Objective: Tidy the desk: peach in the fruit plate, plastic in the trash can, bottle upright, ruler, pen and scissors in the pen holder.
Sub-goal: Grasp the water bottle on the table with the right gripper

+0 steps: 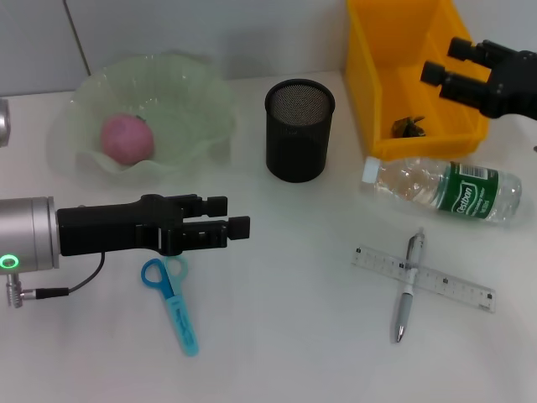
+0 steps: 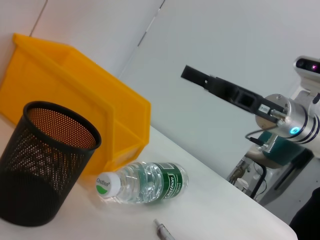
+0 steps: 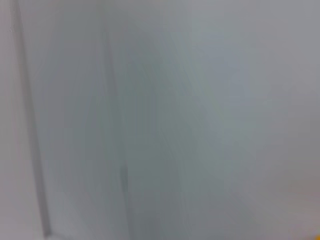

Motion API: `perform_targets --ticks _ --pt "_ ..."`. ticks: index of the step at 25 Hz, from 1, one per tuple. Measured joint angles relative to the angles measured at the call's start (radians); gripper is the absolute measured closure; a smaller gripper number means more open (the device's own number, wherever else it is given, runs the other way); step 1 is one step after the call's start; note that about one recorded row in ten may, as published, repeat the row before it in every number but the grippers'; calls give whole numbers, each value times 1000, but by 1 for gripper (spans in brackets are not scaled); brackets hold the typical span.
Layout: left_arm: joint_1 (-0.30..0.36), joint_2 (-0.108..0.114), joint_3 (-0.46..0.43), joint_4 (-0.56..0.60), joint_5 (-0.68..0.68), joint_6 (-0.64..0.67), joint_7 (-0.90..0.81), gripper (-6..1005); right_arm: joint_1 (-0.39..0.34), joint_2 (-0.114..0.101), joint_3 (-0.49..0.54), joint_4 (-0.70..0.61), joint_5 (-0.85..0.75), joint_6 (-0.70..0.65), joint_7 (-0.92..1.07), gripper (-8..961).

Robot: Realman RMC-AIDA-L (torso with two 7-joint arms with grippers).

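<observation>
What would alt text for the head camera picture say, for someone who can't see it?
A white desk mid-tidy: the peach sits in a green fruit plate, while a bottle lies sideways. A pen crosses a ruler; the left hand hovers above blue scissors.

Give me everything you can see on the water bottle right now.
The water bottle is clear plastic with a white cap and a green label, lying on its side on the white table, not yet upright. Its cap end points toward the black mesh pen holder. It rests just in front of the yellow bin. Neither hand touches it.
</observation>
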Motion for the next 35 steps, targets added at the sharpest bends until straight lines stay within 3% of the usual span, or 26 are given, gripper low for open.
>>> perform_targets --ticks 3,5,17,21,23,24,28,31,33,35 --pt "0 -1 8 0 0 0 4 274 -7 29 47 21 23 36 -10 149" --pt "0 -2 9 0 0 2 11 274 -9 31 45 23 23 37 -9 146" --pt "8 -6 8 -1 0 12 13 274 -15 20 41 8 3 -32 28 132" --pt "10 -8 4 -1 0 14 13 274 -9 -4 -12 -36 -86 -28 117 128" --pt "10 -8 2 -2 0 15 12 274 25 -45 -70 -104 -247 -46 259 127" --pt "10 -8 1 -2 0 14 11 274 25 -45 -70 -104 -247 -46 259 126" --pt "11 -9 1 -2 0 14 11 274 101 -104 -111 -259 -535 -152 393 126" --pt "12 -10 0 -2 0 15 7 274 148 -121 -115 -301 -646 -214 417 128" --pt "12 -10 -1 -2 -2 15 2 274 237 -141 -117 -346 -824 -316 432 128" --pt "13 -10 -1 -2 -4 15 -3 275 255 -143 -118 -357 -864 -330 434 127"
